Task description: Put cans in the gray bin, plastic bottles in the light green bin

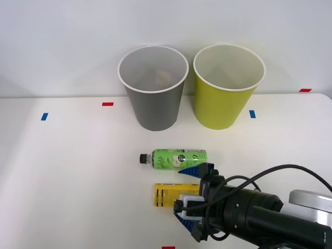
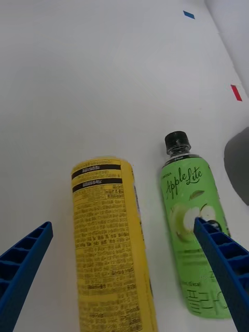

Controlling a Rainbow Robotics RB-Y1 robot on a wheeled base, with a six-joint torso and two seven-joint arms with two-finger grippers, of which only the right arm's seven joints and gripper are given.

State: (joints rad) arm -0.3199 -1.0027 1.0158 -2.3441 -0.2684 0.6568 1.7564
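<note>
The gray bin [image 1: 154,109] and the light green bin [image 1: 220,106] stand side by side at the table's back. A pale shape lies at the gray bin's bottom; I cannot tell what it is. A can is in view. A green-labelled plastic bottle [image 1: 174,157] [image 2: 194,207] lies in front of the bins, its black cap pointing left. Just nearer to me lies a yellow-labelled can [image 1: 165,194] [image 2: 106,233], parallel to it. My right gripper [image 1: 179,193] [image 2: 123,224] is open over the yellow can's right end. One blue finger [image 2: 26,259] is on its near side. The other is above the green bottle's label.
Small tape marks dot the white table: blue [image 1: 44,116] and red [image 1: 107,104] at the left, blue [image 1: 252,113] and red [image 1: 305,90] at the right, red [image 1: 168,247] at the front edge. A white wall rises behind the bins.
</note>
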